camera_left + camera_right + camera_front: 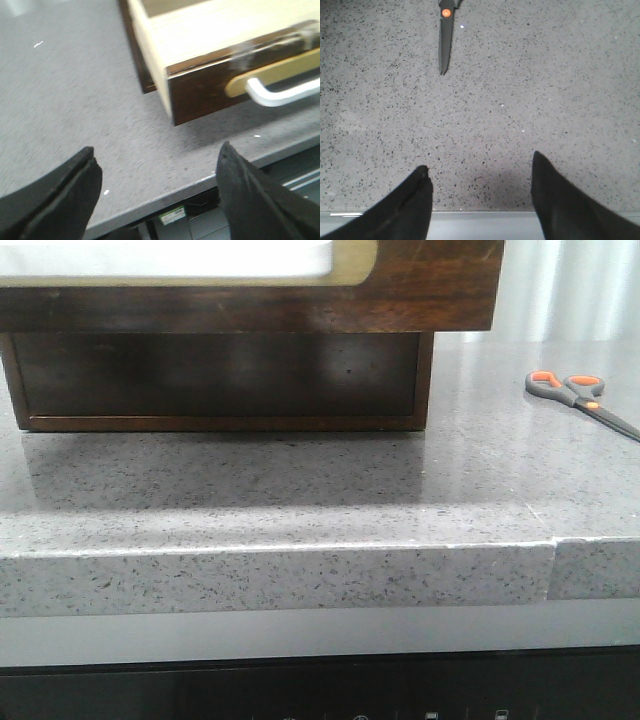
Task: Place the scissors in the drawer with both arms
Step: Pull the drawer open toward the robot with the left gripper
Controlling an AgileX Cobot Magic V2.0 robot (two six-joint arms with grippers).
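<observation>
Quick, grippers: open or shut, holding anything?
Left gripper: open, empty, near the drawer.
Right gripper: open, empty; scissors lie ahead, untouched.

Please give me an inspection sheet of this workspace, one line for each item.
Surface: grey speckled stone countertop, bare in front.
Job's things: scissors lie flat at far right, blades closed; drawer is pulled open, white handle on its front.
Clutter: nothing seen.
Grippers: left gripper open, empty, above the counter edge near the drawer; right gripper open, empty, short of the scissors' tip.
Cables: nothing seen.
Surroundings: dark panel below the counter.
</observation>
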